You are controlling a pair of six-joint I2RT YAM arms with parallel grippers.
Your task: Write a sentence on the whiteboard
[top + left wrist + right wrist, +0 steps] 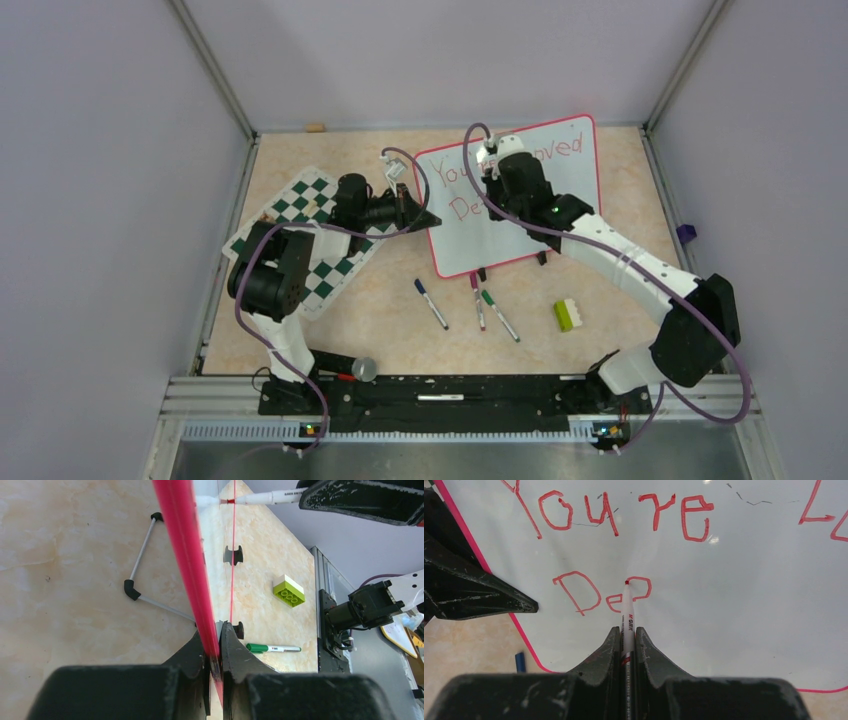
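Observation:
The whiteboard (470, 240) stands tilted at the back centre, white with a red-pink frame, and carries red writing: "You're" on top, "Dep" below. My left gripper (430, 217) is shut on its left edge; in the left wrist view the whiteboard's red frame (185, 555) runs between the shut fingers (214, 647). My right gripper (626, 630) is shut on a red marker (626, 607), whose tip touches the whiteboard (734, 600) at the "p". From above, the right gripper (497, 170) covers the middle of the writing.
A blue marker (431, 303), a red marker (477, 300) and a green marker (500, 314) lie on the table in front of the board. A green-and-white brick (566, 314) sits to their right. A checkered chess mat (300, 235) lies at the left under the left arm.

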